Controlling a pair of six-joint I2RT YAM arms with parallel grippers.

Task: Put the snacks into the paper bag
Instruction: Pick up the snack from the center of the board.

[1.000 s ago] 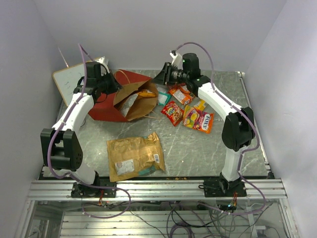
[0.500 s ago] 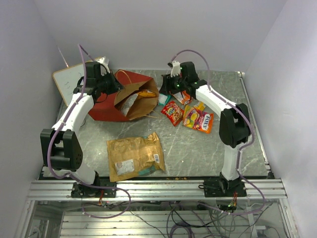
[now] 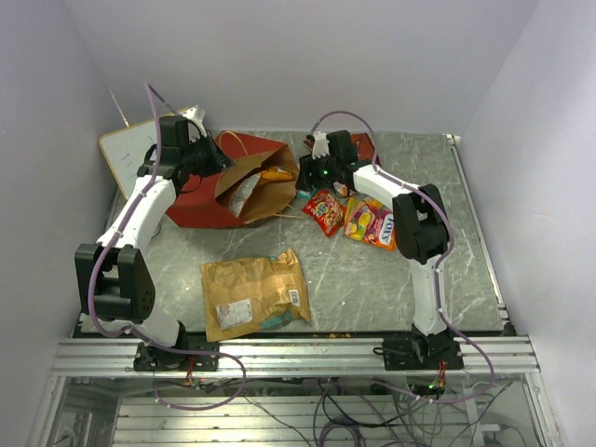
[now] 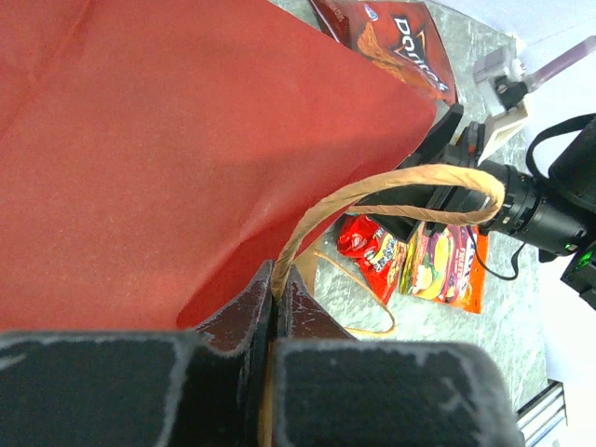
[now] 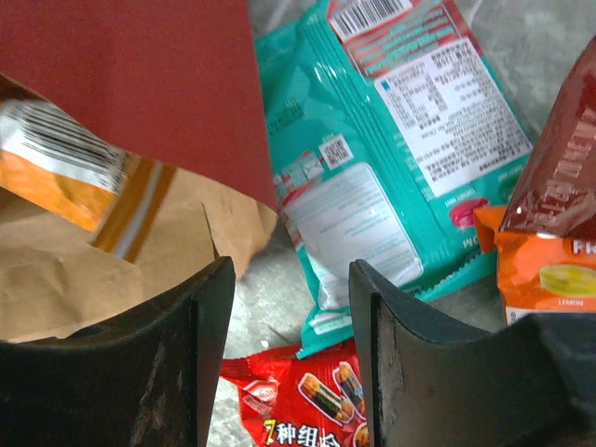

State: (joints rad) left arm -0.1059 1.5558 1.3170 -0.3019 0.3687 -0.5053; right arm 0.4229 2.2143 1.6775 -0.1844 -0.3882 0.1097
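The paper bag (image 3: 200, 207), red outside and brown inside, lies on its side with its mouth facing right. My left gripper (image 4: 273, 289) is shut on the bag's twisted paper handle (image 4: 391, 191). An orange snack packet (image 5: 74, 168) lies inside the mouth. My right gripper (image 5: 284, 335) hangs open and empty just outside the mouth, above a teal packet (image 5: 391, 158) and a small red packet (image 5: 298, 400). A yellow-orange pack (image 3: 372, 223) lies to the right. A dark red chip bag (image 3: 363, 144) lies behind the right arm, and a large tan-gold bag (image 3: 253, 293) lies at the front.
A white writing board (image 3: 126, 149) leans at the back left behind the left arm. An orange lemon pack (image 5: 545, 270) lies by my right finger. Walls close in the table on the left, back and right.
My right gripper has moved down and slightly forward from the back of the table to the bag's mouth, and its jaws have opened wider. The left gripper and bag have stayed put.
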